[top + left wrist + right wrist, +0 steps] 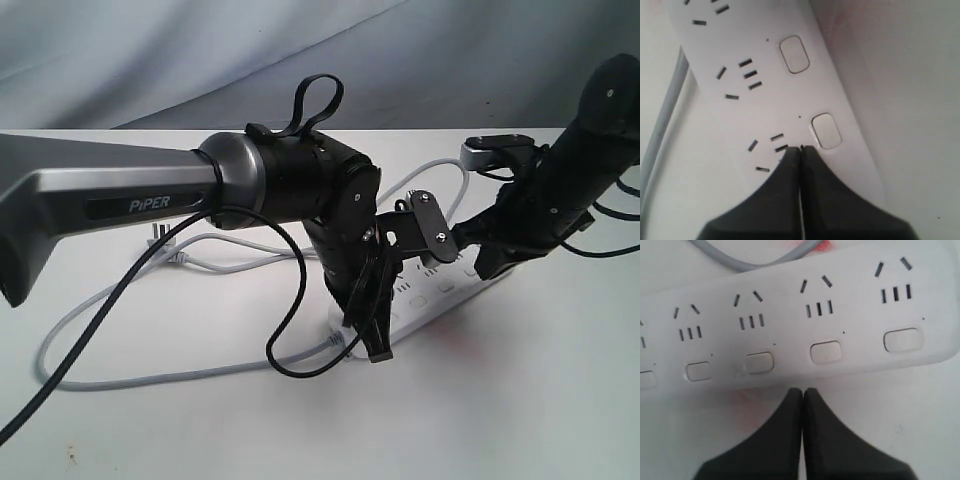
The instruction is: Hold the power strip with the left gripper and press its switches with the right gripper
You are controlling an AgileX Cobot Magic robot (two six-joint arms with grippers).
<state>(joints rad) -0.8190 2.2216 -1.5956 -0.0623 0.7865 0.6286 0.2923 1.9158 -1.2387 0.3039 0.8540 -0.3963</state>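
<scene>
The white power strip (pixel 440 295) lies aslant on the table. My left gripper (pixel 378 352) points down on its near end. In the left wrist view the left gripper (pixel 801 148) is shut and empty. Its tips rest on the power strip's top face (pixel 765 115), right beside one switch (pixel 826 130); a second switch (pixel 794 54) lies farther along. My right gripper (pixel 487 270) hangs at the strip's far end. The right gripper (pixel 802 390) is shut on nothing, its tips just off the power strip's long edge (pixel 790 315), between two switches (pixel 760 362) (pixel 826 351).
The grey cable (pixel 120 375) loops wide over the table's left half and ends in a plug (pixel 160 235) behind the left arm. A black arm cable (pixel 290 360) dangles beside the strip's near end. A faint red stain (pixel 747 395) marks the table by the strip.
</scene>
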